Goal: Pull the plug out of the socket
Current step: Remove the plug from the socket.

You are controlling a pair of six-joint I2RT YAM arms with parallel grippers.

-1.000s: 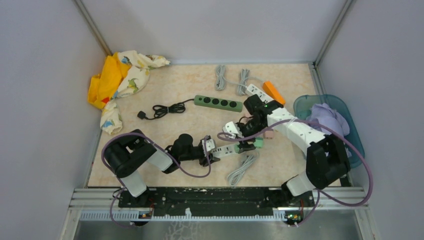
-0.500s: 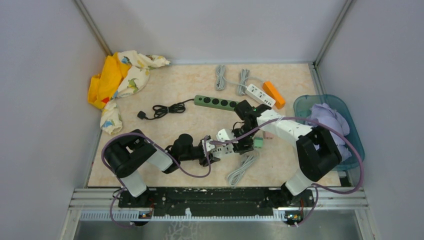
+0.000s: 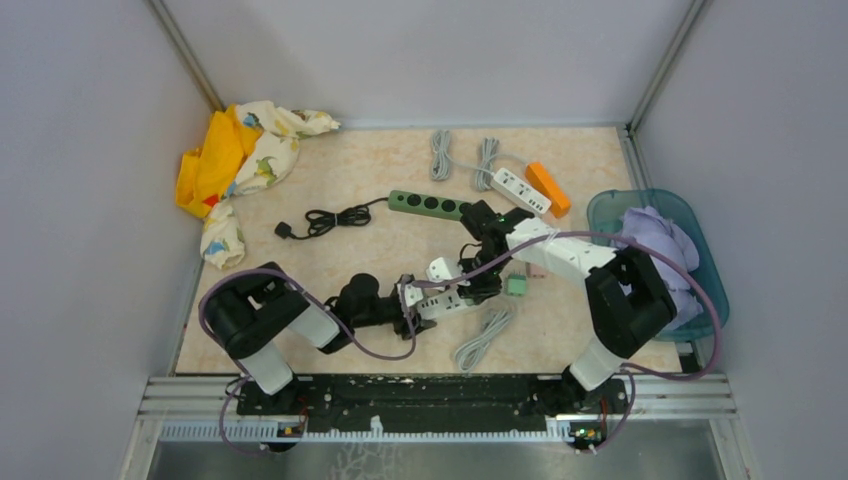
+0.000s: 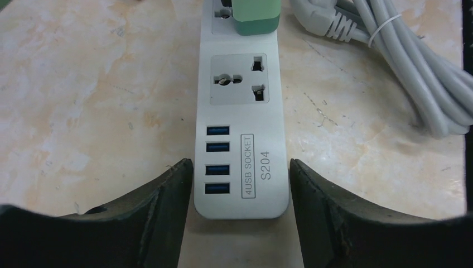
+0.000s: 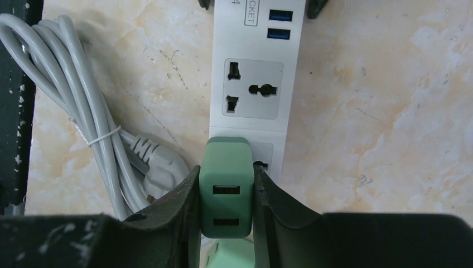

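Green plug point(image 5: 226, 159), clamped in the right gripper point(image 5: 226, 177), sits seated in the white strip point(image 4: 241, 111). The strip's length runs ahead to the left gripper point(image 4: 240, 166), which straddles its far end.

"4USB SOCKET S204" on power strip point(image 4: 241, 114)

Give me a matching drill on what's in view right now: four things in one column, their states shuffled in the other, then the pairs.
1. green plug
2. white power strip
3. grey cable
4. teal bin

A. holds a lilac cloth
B. clamped in the right gripper
C. tied in a bundle, ungripped
D. USB end between the fingers of the left gripper

Pairs: 1-B, 2-D, 3-C, 4-A.
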